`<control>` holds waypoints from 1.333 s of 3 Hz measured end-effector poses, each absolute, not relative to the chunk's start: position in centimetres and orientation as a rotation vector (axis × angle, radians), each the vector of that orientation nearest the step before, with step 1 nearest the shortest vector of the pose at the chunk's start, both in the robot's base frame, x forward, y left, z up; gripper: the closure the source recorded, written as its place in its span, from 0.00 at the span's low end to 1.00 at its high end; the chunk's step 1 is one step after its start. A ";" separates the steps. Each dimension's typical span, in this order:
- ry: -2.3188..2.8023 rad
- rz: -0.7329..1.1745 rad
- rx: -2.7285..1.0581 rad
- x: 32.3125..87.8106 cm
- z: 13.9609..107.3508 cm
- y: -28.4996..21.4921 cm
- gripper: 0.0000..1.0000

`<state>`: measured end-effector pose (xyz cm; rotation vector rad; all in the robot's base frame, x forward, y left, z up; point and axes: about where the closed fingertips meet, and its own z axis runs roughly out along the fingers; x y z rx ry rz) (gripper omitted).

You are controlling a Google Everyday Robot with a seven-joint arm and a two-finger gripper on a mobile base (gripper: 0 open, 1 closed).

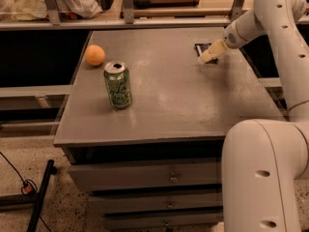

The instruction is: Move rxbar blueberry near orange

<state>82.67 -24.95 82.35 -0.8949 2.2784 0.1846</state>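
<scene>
Camera view shows the grey table (169, 100) from its near edge. Furthest left is the orange (95, 55), close to the far left corner and just inside the left edge. It rests free on the surface, which suits it as the fixed mark for the move. Right of it and nearer the front stands the green soda can (118, 85), upright and apart from the fruit. It has no part in the task, but it stands near a straight path from the right side to the orange. Across a wide bare stretch, near the far right corner, the rxbar blueberry (201, 48) lies flat, well apart from the orange. The gripper (211, 52) is down on the bar's right side, reaching in from over the right edge, which reads as the pick-up step. Whether it is spread or pressed together on the wrapper I cannot tell. The bar's visible dark part suggests a long axis running from the far edge toward the near edge, roughly along the right edge. The gripper covers part of it, so which end leads is unclear.
</scene>
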 end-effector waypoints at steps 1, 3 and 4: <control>2.316 0.185 -0.881 82.0 81.2 -24.8 0.18; 2.336 0.182 -0.880 81.5 81.3 -24.5 0.63; 2.336 0.182 -0.880 81.5 81.9 -24.4 0.87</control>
